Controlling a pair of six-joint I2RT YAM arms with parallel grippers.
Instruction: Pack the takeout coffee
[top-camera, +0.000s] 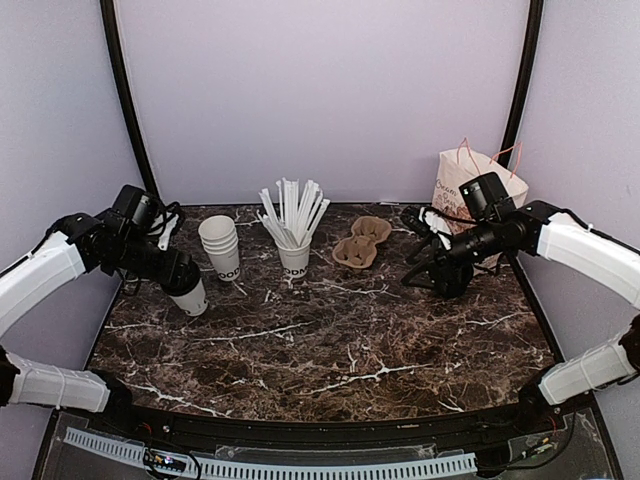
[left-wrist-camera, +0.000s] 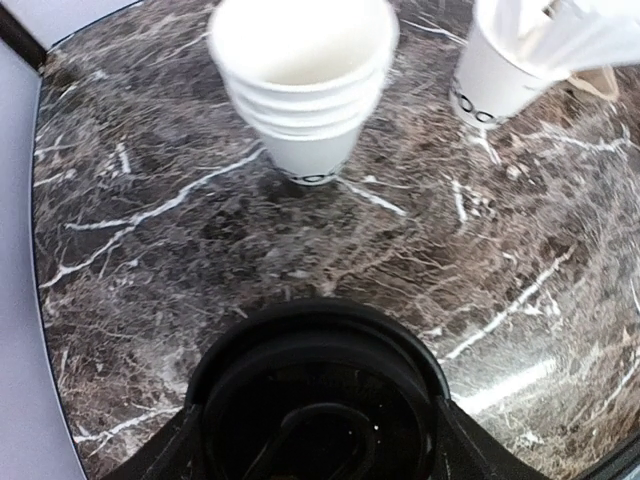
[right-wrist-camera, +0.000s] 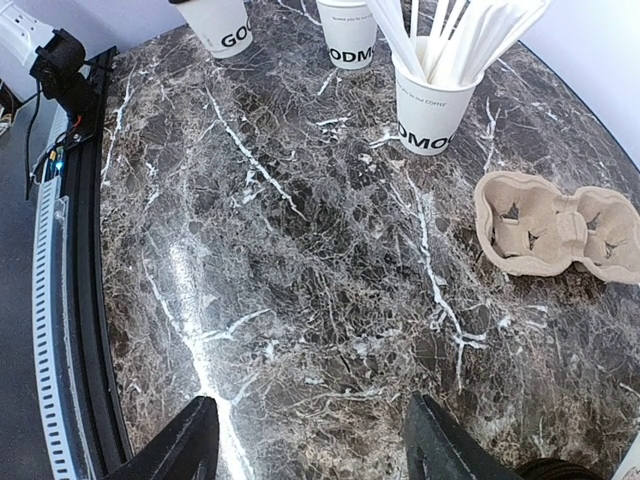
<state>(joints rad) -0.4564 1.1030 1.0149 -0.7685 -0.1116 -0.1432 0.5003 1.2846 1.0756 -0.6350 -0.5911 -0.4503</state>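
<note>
left fingers (left-wrist-camera: 470, 460) clasp the takeout coffee (top-camera: 190, 297); right fingers (right-wrist-camera: 195, 440) gape empty. lift it level toward the carrier (top-camera: 362, 243) at 3 o'clock.

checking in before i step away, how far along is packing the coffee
Done: nothing packed yet; the cardboard cup carrier sits empty. In hand: the left gripper is around the lidded coffee cup, though I can't confirm a firm grip. The right gripper hangs open and empty near the carrier. Left: lifting the cup and packing it, probably into the carrier or the paper bag.
</note>
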